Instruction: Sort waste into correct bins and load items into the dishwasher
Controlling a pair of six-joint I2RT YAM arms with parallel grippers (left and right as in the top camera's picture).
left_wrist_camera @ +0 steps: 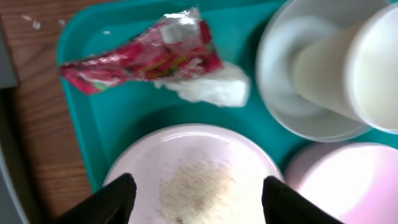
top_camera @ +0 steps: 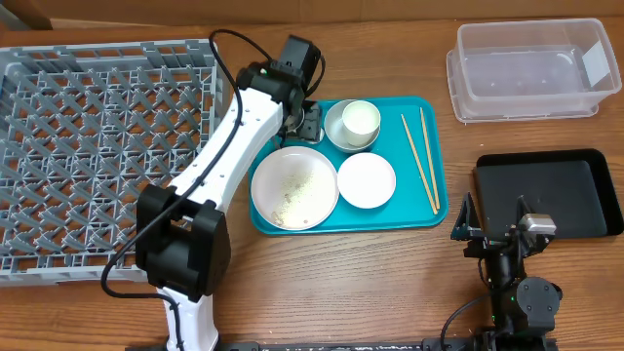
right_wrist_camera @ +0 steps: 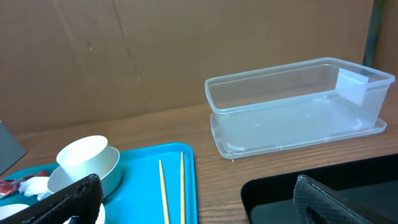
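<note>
**A:** Containers first: what holds what?

**B:** On the teal tray (top_camera: pixel 429 219), mid-desk (top_camera: pixel 341 283), a bowl (top_camera: pixel 334 136) has the small white cup (top_camera: pixel 360 118) standing in it. The larger plate (top_camera: pixel 317 171) at the tray's near left carries loose rice scraps (top_camera: pixel 292 200). The smaller plate (top_camera: pixel 367 180) just beside it shows a plain white face. The chopsticks (top_camera: pixel 419 162) lie along the tray's right side.

**A:** And the waste?

**B:** The red wrapper (left_wrist_camera: pixel 146 56) lies in the tray's far left corner. The tissue wad (left_wrist_camera: pixel 208 87) touches it, between wrapper and bowl.

**A:** Bins and rack?

**B:** The clear tub (top_camera: pixel 531 102) sits at the desk's far right corner, its floor showing through. The black tray (top_camera: pixel 585 195) lies near the right edge, closer to the near edge than the tub is. The grey dish rack (top_camera: pixel 97 146) fills the left side of the desk, with its lattice floor in plain view.

**A:** How are the fingers?

**B:** The left fingers (left_wrist_camera: pixel 115 199) hover over the rice plate, parted with nothing between them. The wrapper lies beyond their tips. The right fingers (right_wrist_camera: pixel 323 202) are spread wide and grip nothing, raised by the black tray's near left corner.

**A:** Room to move?

**B:** Bare wood runs between the teal tray and the two bins, and along the desk's near edge in front of the tray. The rack's right wall stands just beside the tray's left edge, and the left arm (top_camera: pixel 229 136) crosses over that narrow gap.
</note>
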